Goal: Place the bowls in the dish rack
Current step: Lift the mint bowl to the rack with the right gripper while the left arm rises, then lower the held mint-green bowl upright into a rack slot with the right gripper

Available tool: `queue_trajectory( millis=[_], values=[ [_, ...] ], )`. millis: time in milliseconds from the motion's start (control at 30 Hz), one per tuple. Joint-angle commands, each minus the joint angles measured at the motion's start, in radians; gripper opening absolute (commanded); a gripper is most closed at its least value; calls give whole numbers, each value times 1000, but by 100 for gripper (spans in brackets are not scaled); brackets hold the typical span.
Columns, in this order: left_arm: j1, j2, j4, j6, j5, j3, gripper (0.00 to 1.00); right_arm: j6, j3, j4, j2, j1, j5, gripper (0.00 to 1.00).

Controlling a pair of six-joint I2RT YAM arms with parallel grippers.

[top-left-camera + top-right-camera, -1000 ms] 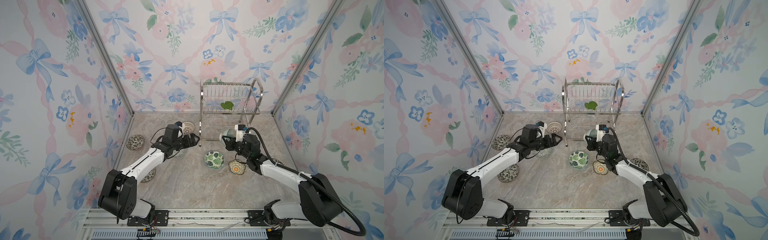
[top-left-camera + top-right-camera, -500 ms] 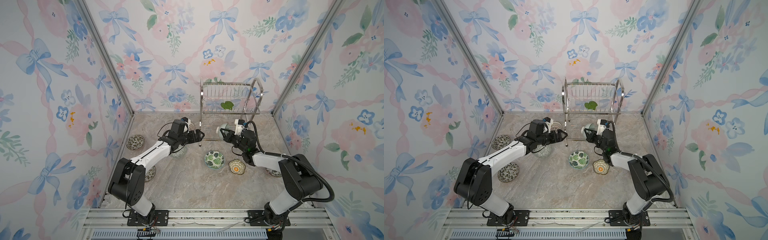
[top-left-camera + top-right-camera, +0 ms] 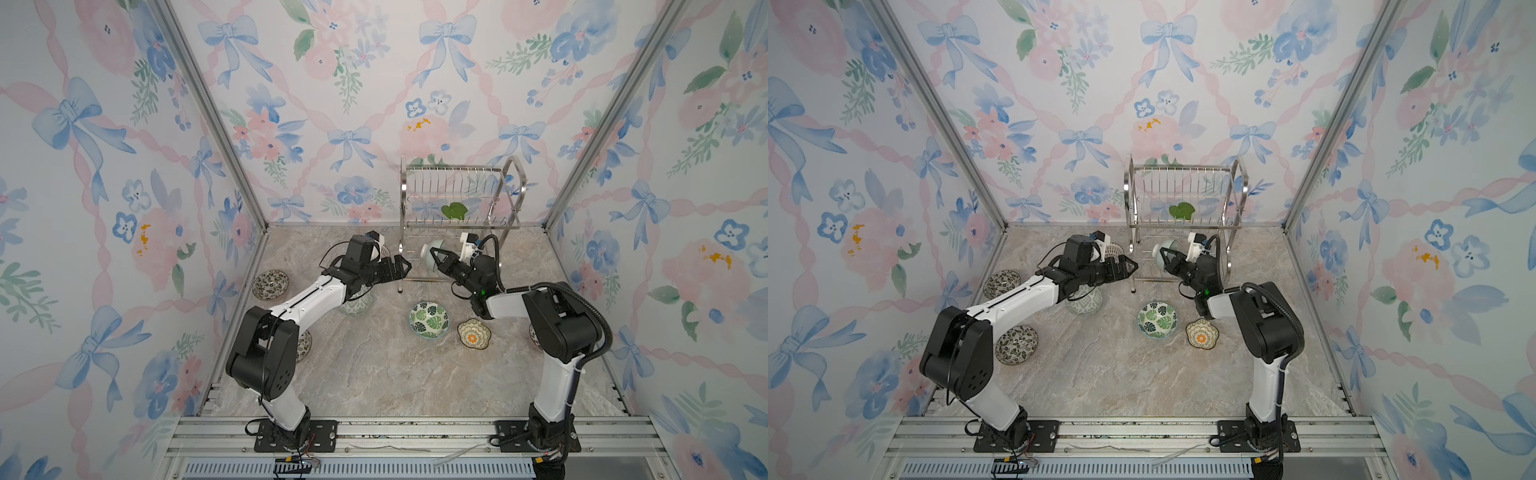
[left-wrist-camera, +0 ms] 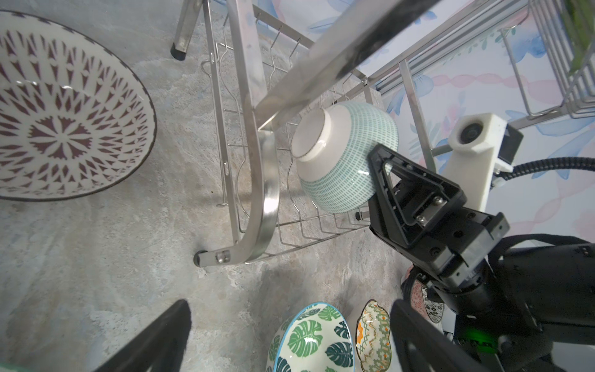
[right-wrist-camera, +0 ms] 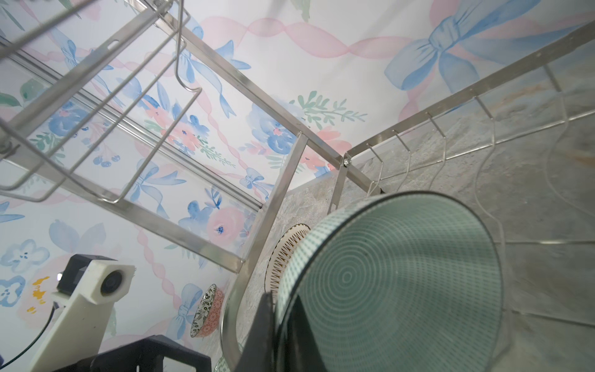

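Now, on your tabletop (image 3: 374, 374) the dish rack (image 3: 459, 199) stands at the back. Your right pincer (image 3: 435, 254) is clamped on the rim of the mint bowl (image 4: 344, 154), which is tipped on its side inside the rack's lower tier. Your left pincer (image 3: 404, 266) gapes wide and empty, just beside the rack's front leg. A leaf-patterned bowl (image 3: 429, 319) and a scalloped bowl (image 3: 473, 333) sit side by side on the tabletop in front of the rack.

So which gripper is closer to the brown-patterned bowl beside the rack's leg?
Left. The left gripper is open just beside the brown-patterned bowl; the right gripper sits beyond the dish rack leg, shut on the mint bowl.
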Motion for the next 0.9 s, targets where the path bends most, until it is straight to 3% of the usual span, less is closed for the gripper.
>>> queue_trajectory(
  millis=[0,233,867],
  values=[
    [-5,10,-7,30,-4,33,98,28,75,158,33,7,-7,0],
    [-5,20,-17,33,-5,48,98,119,171,217,140,6,6,0],
    [-6,8,-21,50,-8,37,98,224,400,196,326,40,96,0]
  ],
)
